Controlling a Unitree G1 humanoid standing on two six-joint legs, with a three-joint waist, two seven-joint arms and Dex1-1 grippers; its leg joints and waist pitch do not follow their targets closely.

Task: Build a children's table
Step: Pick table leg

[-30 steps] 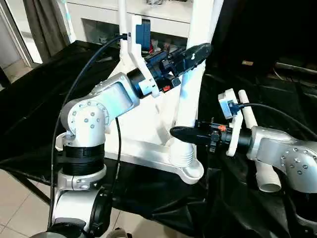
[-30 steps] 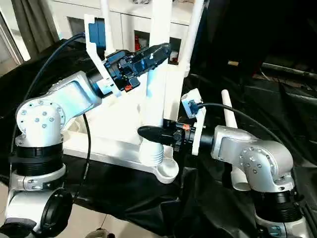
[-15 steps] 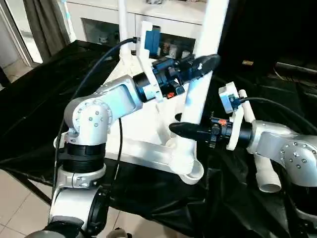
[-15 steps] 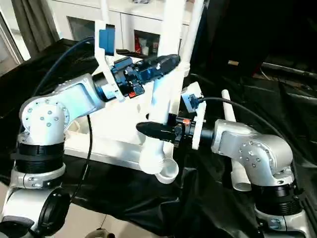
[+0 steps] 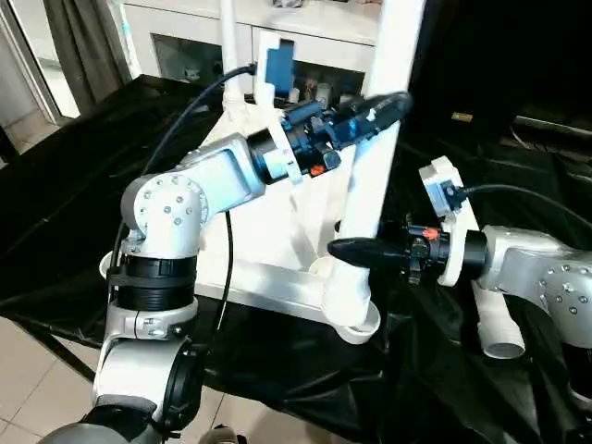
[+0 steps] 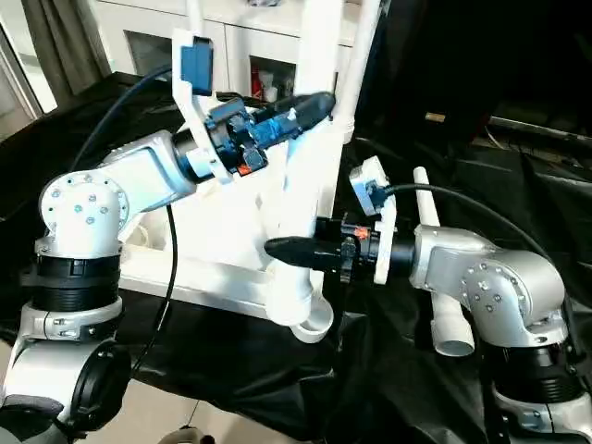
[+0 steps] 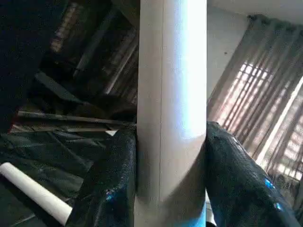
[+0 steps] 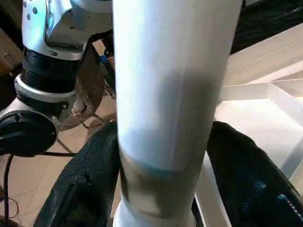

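Note:
The children's table lies upside down on the black cloth, its white top [image 5: 264, 277] facing down. One white leg [image 5: 368, 199] stands slightly tilted in the near corner socket [image 5: 356, 319]. My left gripper [image 5: 388, 104] is shut on this leg high up, with both fingers [image 7: 118, 179] pressed against it. Lower down, just above the socket, my right gripper [image 5: 344, 250] straddles the same leg, and its fingers [image 8: 236, 175] stand open with a thin gap to the tube. Two more legs [image 6: 363, 55] rise at the far corners. A loose leg [image 5: 492, 319] lies on the cloth beside my right arm.
A white cabinet [image 5: 310, 42] stands behind the table, with a grey curtain [image 5: 79, 46] at the far left. The black cloth [image 5: 305, 388] drops off at the near edge to a tiled floor [image 5: 23, 398]. Cables trail from both wrists.
The right gripper's fingers have spread off the leg and it has drawn back slightly to the right. The left gripper, still on the leg, has barely moved.

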